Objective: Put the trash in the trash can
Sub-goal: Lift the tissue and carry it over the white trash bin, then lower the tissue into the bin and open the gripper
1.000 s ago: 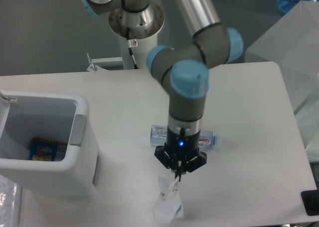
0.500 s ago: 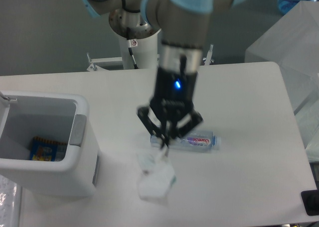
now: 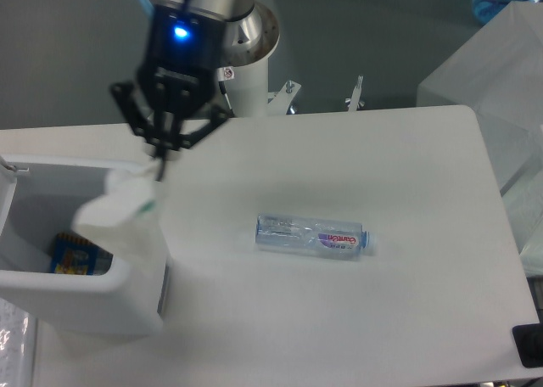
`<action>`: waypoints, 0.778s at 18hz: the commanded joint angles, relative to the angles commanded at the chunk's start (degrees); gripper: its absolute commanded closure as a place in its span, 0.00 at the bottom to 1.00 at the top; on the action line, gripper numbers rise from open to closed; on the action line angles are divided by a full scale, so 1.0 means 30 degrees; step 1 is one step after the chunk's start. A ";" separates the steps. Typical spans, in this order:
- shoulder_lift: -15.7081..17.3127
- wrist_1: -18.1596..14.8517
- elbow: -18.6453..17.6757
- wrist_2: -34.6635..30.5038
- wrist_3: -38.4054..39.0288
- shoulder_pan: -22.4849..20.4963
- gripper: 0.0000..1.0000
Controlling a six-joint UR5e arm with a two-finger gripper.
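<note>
Trash here comes in two pieces. One is a crumpled white wrapper (image 3: 117,213) with a small green mark on its right edge; it hangs in the air over the right rim of the trash can (image 3: 85,298), partly in front of the opening, and looks blurred. The other is a clear plastic bottle (image 3: 310,235) with a pink-purple label, lying on its side on the white table (image 3: 424,200), well apart from the can and to its right.

The gripper (image 3: 161,159) points down just above the wrapper. Its fingertips are pinched close together on the wrapper's top corner, so the wrapper dangles from them. A blue light glows on the wrist above the fingers, and the dark finger links spread out to either side.

The trash can is a white rectangular bin with rounded corners and a thick rim, standing at the left edge of the table. Inside it, on the bottom, lies a small blue and yellow packet (image 3: 76,253). Behind the table stands the arm's round base on a white post (image 3: 251,73). At the right edge of the view a clear plastic box (image 3: 501,81) sits beside the table.
</note>
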State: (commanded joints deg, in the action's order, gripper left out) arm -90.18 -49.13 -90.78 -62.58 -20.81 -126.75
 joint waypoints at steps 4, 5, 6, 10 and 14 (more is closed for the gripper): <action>-0.0204 -0.0058 -0.0470 -0.0088 -0.2989 0.1028 1.00; -0.0263 -0.0088 -0.0703 -0.0088 -0.3720 0.1291 1.00; -0.0206 -0.0175 -0.1025 -0.0088 -0.4365 0.1612 1.00; -0.0351 -0.0205 -0.2021 -0.0613 -0.5714 0.1791 1.00; -0.0672 -0.0205 -0.2405 -0.0762 -0.6306 0.1791 1.00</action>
State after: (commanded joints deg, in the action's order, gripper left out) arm -92.19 -49.75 -98.00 -64.86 -39.73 -121.38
